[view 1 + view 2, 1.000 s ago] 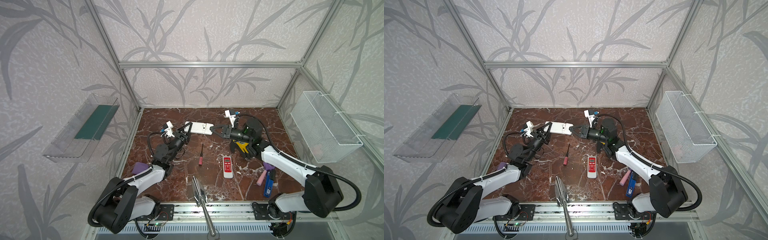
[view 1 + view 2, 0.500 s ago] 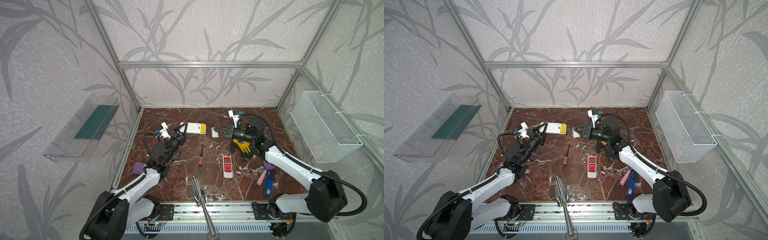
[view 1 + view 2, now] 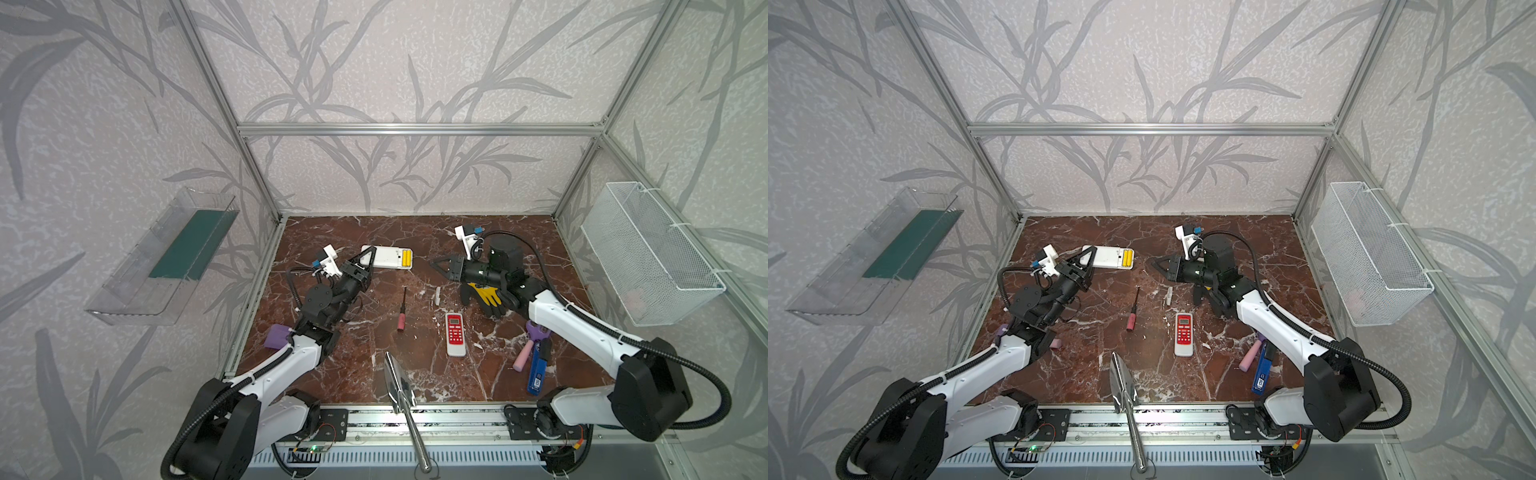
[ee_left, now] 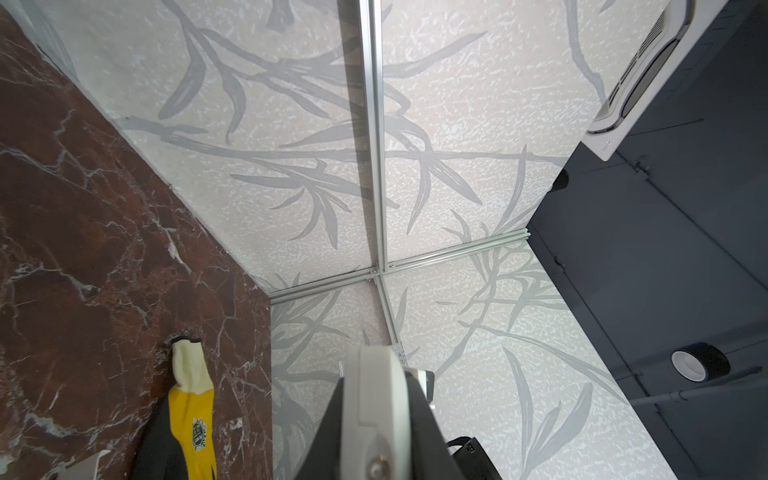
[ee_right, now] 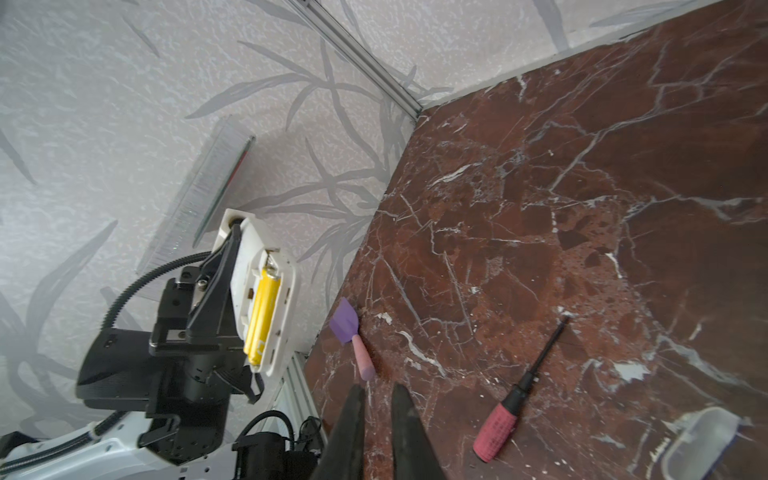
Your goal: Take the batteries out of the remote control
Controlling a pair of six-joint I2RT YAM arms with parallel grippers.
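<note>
My left gripper (image 3: 365, 266) is shut on one end of a white remote control (image 3: 388, 257) and holds it off the table. It also shows as the remote control (image 3: 1106, 257) and, edge-on between the jaws, as the remote control (image 4: 376, 399). Its compartment is uncovered, with two yellow batteries (image 3: 406, 258) side by side at the free end; they show best as the batteries (image 5: 262, 316). My right gripper (image 3: 440, 266) hovers to the right of the remote, slightly open and holding nothing. A small white cover piece (image 3: 437, 296) lies on the table below it.
On the marble lie a pink-handled screwdriver (image 3: 402, 309), a red remote (image 3: 455, 334), a black-and-yellow glove (image 3: 488, 295), a purple utensil with a pink handle, a blue tool (image 3: 537, 372), a purple spatula (image 3: 276, 336) and a metal trowel (image 3: 401, 388). A wire basket (image 3: 648, 257) hangs on the right wall.
My right gripper pulled a small white piece off the remote, backed away to the right and let it drop onto the table. The left gripper kept the remote, shifting it slightly left.
</note>
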